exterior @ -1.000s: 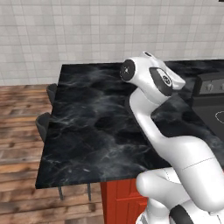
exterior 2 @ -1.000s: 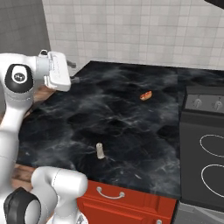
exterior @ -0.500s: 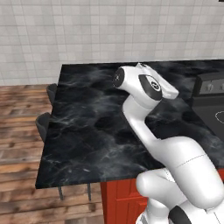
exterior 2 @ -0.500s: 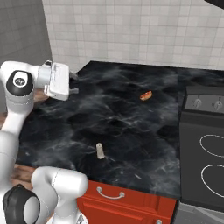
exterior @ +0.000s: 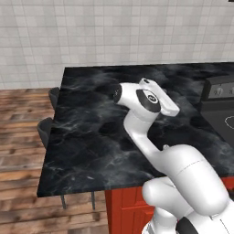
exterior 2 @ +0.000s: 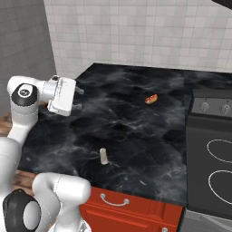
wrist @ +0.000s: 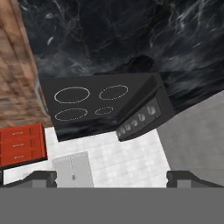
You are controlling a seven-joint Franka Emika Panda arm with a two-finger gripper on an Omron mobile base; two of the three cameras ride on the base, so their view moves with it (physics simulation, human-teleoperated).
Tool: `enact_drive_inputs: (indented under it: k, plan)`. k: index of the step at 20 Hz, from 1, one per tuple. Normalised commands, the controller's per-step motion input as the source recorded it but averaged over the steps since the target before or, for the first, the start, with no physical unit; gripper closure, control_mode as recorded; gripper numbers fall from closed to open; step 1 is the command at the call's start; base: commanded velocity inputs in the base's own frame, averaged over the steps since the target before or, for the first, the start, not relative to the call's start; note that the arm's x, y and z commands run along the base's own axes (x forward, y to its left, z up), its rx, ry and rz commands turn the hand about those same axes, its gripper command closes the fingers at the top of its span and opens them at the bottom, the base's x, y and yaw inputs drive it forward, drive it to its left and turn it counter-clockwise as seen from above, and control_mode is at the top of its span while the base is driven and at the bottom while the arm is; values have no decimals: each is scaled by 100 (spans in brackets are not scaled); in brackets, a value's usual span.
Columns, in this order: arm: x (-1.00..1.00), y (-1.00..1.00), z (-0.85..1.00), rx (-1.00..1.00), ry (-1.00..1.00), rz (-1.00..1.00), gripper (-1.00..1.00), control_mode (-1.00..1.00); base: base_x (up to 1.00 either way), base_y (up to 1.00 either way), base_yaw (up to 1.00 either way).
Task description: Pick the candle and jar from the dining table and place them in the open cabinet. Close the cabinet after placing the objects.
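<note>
**Claw is up in the air, candle is way below it, and no jar that I can spot**

Going left to right in the right base view. Far left is the gripper (exterior 2: 78, 99), held high above the near-left part of the dining table (exterior 2: 136, 113), pointing sideways across the slab rather than down at it. Its two dark fingertips stand wide apart with nothing between them, so it's empty and open. The hand view agrees: both tips sit at the far bottom corners with a big gap.

Below the claw and a bit to its right, near the front edge of the marble, the candle (exterior 2: 103, 156) stands upright, a pale little stub, well apart from the fingers. Further right and farther back than the claw there's a tiny orange item (exterior 2: 151, 98) lying on the slab, not part of the job. Right of that is the stove (exterior 2: 213, 154), which the hand camera is staring at, along with some red drawers (wrist: 22, 144) off to the side.

I can't see the jar or the open cabinet from here, so I'd say we're at the very start, nothing picked.

What could bite us:
- The wrist has to roll over and come down a long way. The candle is skinny and upright, so a finger clipping it on the descent would probably knock it over and let it roll toward the edge.
- Closing off-centre might squirt it out sideways.
- The elbow swings wide over the marble in the left base view, so a big reorientation could sweep low.
</note>
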Motion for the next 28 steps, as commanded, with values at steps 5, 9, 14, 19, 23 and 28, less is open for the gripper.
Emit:
enact_drive_inputs:
  k: [5, 9, 14, 19, 23, 28]
  plan:
    - [13, 1, -41, 0, 0, -7, -100, -100, 0, 0, 0]
    - [18, 6, -36, 0, 0, -5, -100, -100, 0, 0, 0]
    - [12, 7, -35, 0, 0, -4, -100, -100, 0, 0, 0]
    - [1, 5, -34, 0, 0, -4, -100, -100, 0, 0, 0]
    - [-9, 2, -28, 0, 0, -6, -100, -100, 0, 0, 0]
    - [-44, 0, -24, 0, 0, -11, -100, -100, 0, 0, 0]
